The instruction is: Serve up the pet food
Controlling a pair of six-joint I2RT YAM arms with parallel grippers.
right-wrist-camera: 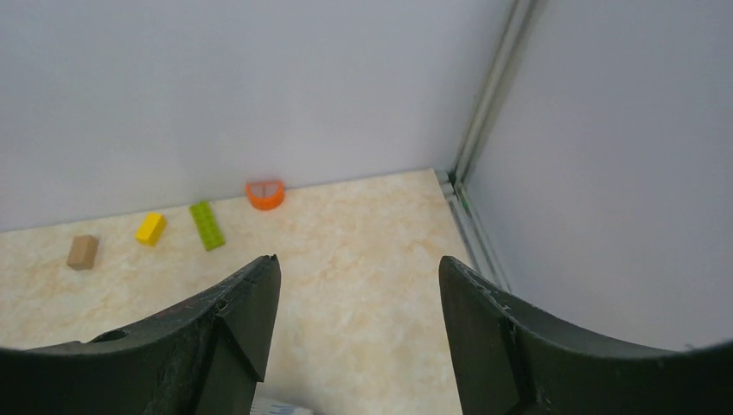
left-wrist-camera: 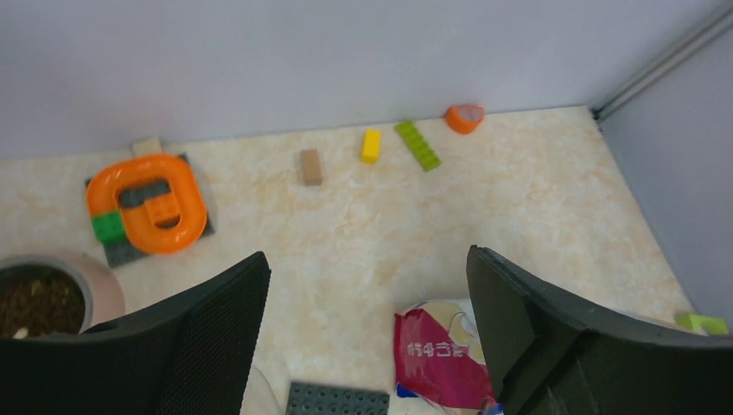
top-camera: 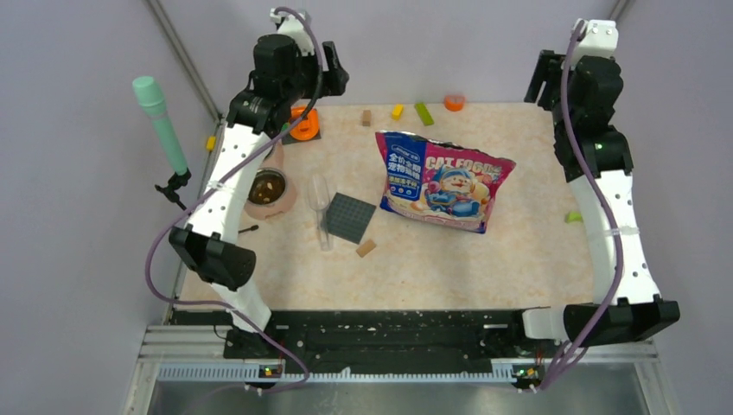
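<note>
The pink-and-blue "CAT FOOD" bag lies flat mid-table, its top edge showing in the left wrist view. A pink bowl at the left holds dark-brown kibble; it shows at the left wrist view's lower left. A clear plastic scoop lies between bowl and bag. My left gripper is open and empty, raised at the back left above the bowl. My right gripper is open and empty, raised near the back right corner.
A dark grey studded plate and a tan block lie by the scoop. An orange ring toy sits on a plate at the back left. Tan, yellow, green and orange pieces line the back wall. A green piece lies at the right edge.
</note>
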